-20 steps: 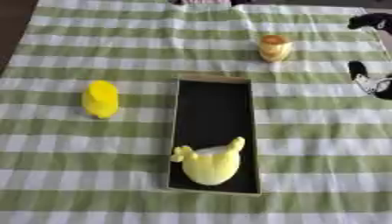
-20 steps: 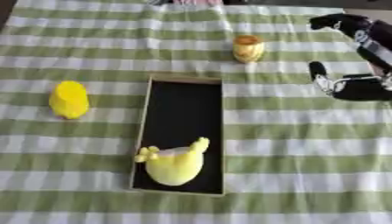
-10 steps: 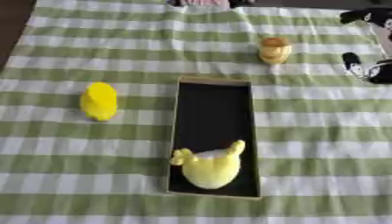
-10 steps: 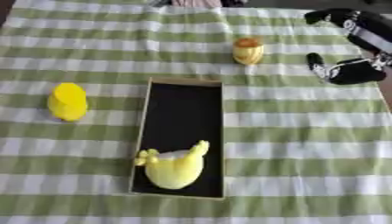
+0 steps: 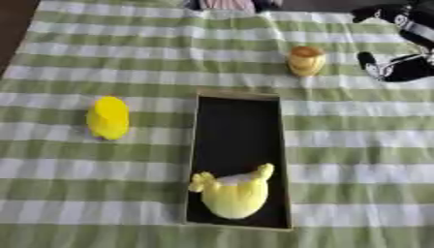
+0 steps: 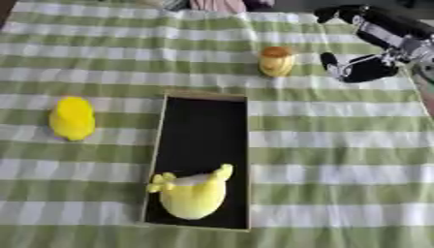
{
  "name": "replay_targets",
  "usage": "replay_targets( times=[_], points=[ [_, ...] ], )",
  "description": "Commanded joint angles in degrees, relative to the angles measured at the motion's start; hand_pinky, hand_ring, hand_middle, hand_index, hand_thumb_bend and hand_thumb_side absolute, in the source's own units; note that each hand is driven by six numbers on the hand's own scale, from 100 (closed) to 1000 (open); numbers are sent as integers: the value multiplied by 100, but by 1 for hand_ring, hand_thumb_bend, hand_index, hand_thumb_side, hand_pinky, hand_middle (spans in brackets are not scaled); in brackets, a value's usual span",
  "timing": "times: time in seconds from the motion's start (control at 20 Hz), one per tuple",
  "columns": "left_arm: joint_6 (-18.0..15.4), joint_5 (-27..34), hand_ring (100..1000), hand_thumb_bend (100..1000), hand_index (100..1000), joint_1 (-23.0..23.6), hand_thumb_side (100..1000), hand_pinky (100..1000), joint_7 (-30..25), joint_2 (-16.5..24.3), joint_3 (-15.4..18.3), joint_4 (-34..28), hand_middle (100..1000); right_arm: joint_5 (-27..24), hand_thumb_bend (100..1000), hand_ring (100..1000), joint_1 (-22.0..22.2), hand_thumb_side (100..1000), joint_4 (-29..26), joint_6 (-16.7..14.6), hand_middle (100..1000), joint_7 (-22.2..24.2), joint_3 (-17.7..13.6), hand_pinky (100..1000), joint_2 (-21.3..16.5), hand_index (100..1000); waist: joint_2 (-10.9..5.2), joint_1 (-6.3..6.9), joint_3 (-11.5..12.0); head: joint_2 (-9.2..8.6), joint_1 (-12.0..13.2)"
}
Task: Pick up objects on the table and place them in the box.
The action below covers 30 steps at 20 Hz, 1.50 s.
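1. Right hand (image 6: 366, 44) far right, thumb and fingers spread, holding nothing, just beside orange-topped cup (image 6: 276, 61); shown fuller in right eye view.
2. Yellow toy (image 5: 234, 193) inside box (image 5: 237, 126), near end.
3. Yellow block (image 5: 109, 117) left of box, on the striped cloth (image 5: 356, 145).

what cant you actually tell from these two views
- Left hand: in neither view, so its state is unknown.
- Right hand: the arm is cut by the right edge, more so in the left eye view; fingers spread beside the small orange-yellow object, contact unclear.
- That object: blur hides what it is.
- Yellow toy in the box: its underside is hidden.
- Yellow object on the cloth: shape only.
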Motion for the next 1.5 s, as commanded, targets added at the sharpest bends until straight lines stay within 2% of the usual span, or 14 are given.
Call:
replay_targets(
  times=[0.05, 0.5, 0.65, 1.05, 1.5],
  points=[
    [-8, 42, 760, 100, 821, -72, 564, 730, -43, 83, 1, -99, 748, 255, 100, 1000, -181, 164, 135, 24, 883, 4, -6, 998, -51, 1000, -72, -3, 44, -129, -84],
    [-5, 87, 758, 100, 820, -128, 581, 728, -83, 32, 16, -99, 749, 821, 100, 1000, -454, 231, 479, 99, 898, 45, 20, 1000, 172, 1000, 119, -60, 188, -252, -180],
    [7, 92, 757, 100, 820, -125, 576, 728, -89, 19, 27, -99, 749, 913, 100, 1000, -479, 417, 550, 175, 894, -17, 4, 1000, 208, 1000, 159, -76, 202, -266, -175],
    [27, 104, 757, 100, 820, -148, 568, 728, -111, 1, 34, -99, 749, 837, 100, 1000, -541, 423, 422, 367, 893, 56, 120, 1000, 263, 1000, 206, -113, 243, -284, -191],
    [70, 106, 754, 100, 819, -135, 549, 728, -116, -11, 71, -99, 748, 1007, 100, 1000, -473, 464, 437, 375, 895, 123, 148, 1000, 309, 1000, 242, -190, 257, -291, -161]
  ],
)
